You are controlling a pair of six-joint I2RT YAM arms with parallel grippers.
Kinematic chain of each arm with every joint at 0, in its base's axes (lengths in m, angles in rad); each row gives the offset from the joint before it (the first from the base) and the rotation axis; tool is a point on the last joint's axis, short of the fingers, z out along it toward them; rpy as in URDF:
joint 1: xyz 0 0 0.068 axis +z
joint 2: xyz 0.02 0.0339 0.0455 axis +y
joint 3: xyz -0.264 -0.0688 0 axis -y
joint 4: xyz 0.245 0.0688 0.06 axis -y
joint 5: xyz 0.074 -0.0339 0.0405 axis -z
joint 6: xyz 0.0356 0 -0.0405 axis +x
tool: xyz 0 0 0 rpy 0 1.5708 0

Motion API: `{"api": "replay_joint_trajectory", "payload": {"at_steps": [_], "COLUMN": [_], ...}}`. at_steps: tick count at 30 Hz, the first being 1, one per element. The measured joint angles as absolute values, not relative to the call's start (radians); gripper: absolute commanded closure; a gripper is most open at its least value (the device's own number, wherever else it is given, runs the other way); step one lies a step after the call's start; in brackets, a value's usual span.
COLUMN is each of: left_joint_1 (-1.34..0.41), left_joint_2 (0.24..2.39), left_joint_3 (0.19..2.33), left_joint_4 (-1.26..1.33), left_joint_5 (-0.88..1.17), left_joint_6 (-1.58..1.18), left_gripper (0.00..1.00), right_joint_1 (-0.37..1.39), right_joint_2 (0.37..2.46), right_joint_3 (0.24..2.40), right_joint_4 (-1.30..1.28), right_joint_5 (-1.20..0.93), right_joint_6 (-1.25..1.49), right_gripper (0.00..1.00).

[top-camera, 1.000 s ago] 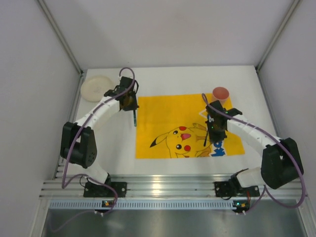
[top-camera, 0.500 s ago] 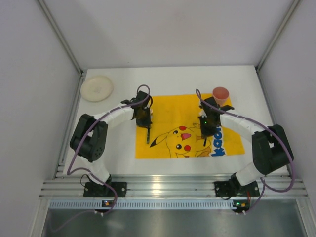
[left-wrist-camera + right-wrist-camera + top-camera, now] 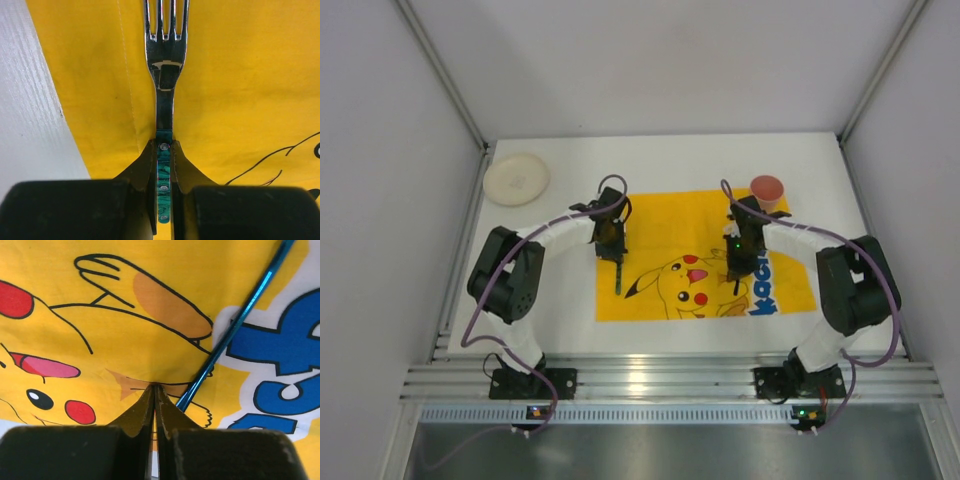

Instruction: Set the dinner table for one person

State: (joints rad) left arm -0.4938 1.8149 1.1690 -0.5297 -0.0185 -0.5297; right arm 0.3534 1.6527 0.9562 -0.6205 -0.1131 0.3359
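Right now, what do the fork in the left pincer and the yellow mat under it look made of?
The fork: polished metal, probably steel, its neck mirroring surroundings; the handle looks like marbled green plastic or resin with rivets. The yellow mat: matte printed cloth, judging by the stitched hem and creases.

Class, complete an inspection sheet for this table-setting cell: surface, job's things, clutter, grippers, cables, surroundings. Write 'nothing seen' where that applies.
Surface: white dinner table with a yellow cartoon mat lying on it.
Job's things: fork over the mat near its left edge; cream plate far left, off the mat; pink cup at the mat's far-right corner; blue rod over the mat.
Clutter: nothing seen.
Grippers: left gripper shut on the fork's green handle; right gripper shut, blue rod's end hidden behind a finger, hold unclear.
Cables: purple cables along both arms, looping at the wrists.
Surroundings: white walls; aluminium rail at the near edge.
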Motion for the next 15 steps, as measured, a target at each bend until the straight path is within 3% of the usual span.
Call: {"api": "replay_joint_trajectory", "payload": {"at_steps": [15], "left_joint_1": [-0.495], "left_joint_2": [1.856], "left_joint_3": [1.213], "left_joint_4": [-0.534], "left_joint_5": [-0.049], "left_joint_6": [-0.546], "left_gripper": [1.00], "right_joint_1": [0.267], "right_joint_2": [1.650], "right_joint_3": [0.951], "right_joint_4": [-0.636], "right_joint_5": [-0.133], "right_joint_6": [0.342], "right_gripper": [1.00]}}
